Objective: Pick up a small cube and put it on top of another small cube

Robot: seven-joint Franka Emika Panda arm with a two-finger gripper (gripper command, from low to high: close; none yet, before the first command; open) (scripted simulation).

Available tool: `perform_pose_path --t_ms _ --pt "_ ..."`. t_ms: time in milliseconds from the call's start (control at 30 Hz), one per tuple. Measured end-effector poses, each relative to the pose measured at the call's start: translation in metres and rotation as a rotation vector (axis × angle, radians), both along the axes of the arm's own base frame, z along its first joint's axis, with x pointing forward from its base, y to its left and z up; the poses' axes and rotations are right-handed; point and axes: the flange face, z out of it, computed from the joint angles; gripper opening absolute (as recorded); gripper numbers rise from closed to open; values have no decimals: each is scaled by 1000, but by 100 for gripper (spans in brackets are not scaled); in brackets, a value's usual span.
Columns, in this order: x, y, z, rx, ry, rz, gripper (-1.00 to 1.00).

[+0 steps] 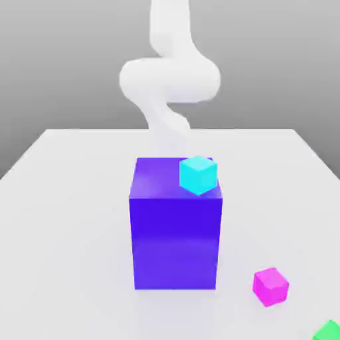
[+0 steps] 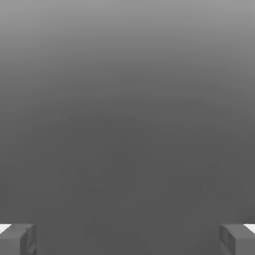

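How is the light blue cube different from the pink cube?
The cyan cube sits up on the big purple block, near a top corner; the pink cube rests on the white table. The cyan one is light blue, the pink one magenta. Both are small cubes, each turned at an angle.

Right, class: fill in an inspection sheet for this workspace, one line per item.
Surface: white table, flat.
Job's things: cyan cube on the big blue block's top, at its corner toward the exterior view's right; magenta cube on the table; green cube at the frame's edge.
Clutter: nothing seen.
Grippers: gripper open, holding nothing.
Cables: nothing seen.
Surroundings: plain grey backdrop; white arm behind the block.
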Motion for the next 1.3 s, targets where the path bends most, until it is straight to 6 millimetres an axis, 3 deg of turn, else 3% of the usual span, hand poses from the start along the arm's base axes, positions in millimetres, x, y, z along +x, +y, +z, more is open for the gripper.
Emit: perform_pose_path --t_ms 167,367,533,667,833,967,1000,1200,1300 --pt "53 41 -95 18 156 88 0" --pt "79 97 -215 3 337 177 0" --pt "72 139 -316 -38 483 239 0" --pt "47 172 -395 -97 593 299 0" --pt "16 182 -480 -165 698 321 0" --pt "13 183 -528 -172 707 324 0" --pt "13 183 -537 -171 708 324 -100" --pt "12 183 -542 -171 707 324 -100" --pt "13 183 -521 -173 707 324 -100"
